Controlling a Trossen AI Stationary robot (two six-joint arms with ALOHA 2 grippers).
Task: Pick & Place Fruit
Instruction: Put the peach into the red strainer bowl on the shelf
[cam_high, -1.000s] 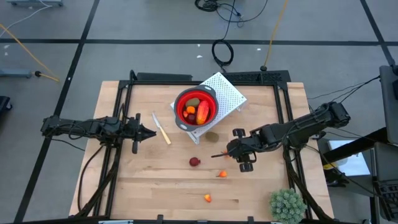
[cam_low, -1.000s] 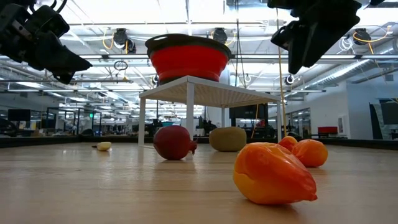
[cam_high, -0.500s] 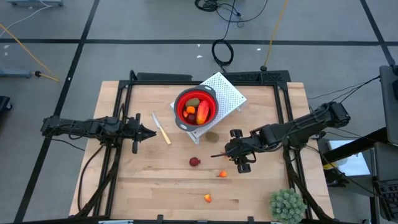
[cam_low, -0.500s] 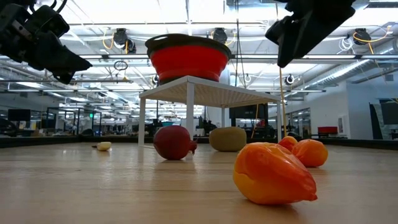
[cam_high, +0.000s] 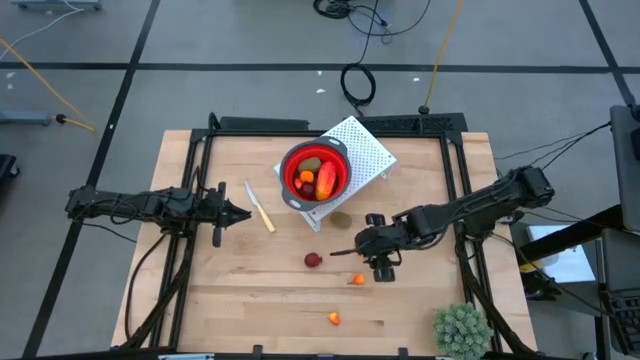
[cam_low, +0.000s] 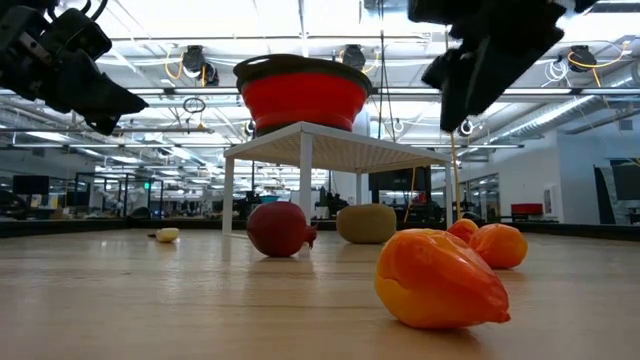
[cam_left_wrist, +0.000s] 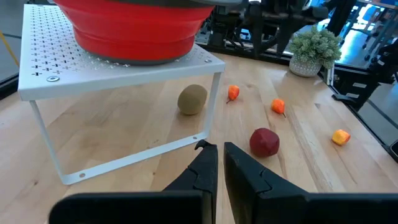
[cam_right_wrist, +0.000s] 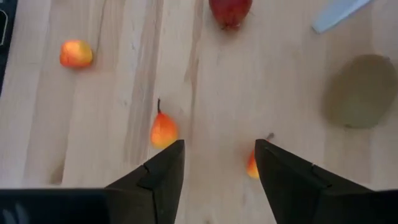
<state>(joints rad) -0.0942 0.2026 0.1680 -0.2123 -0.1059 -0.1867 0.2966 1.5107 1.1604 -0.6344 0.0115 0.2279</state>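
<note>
Between the right gripper's (cam_right_wrist: 214, 163) parted fingers, nothing is being held: the jaws are hanging released above the wood, pointing down at two small orange fruit pieces. One orange piece with a dark stem (cam_right_wrist: 163, 130) is lying just off one fingertip, outside the gap; a second orange piece (cam_right_wrist: 252, 165) is half hidden against the other finger, at the inner edge of the gap. Stemmed piece's long axis is running along the reach direction, not across the jaws, so closing should pinch its narrow width, judging from this. Further ahead of the jaws: dark red ball (cam_right_wrist: 231, 11), olive oval (cam_right_wrist: 360, 91) off to one side, another orange bit (cam_right_wrist: 76, 53) far to the other side.

Red bowl (cam_high: 316, 172) on the white perforated stand (cam_high: 365, 147) is already holding a few pieces.

Right gripper (cam_high: 345, 249) is far nearer the loose fruit than the left gripper (cam_high: 240, 213), which is waiting clenched shut and empty beside the knife (cam_high: 260, 207).

Likely next: small sideways shift, then descend on one orange piece.
</note>
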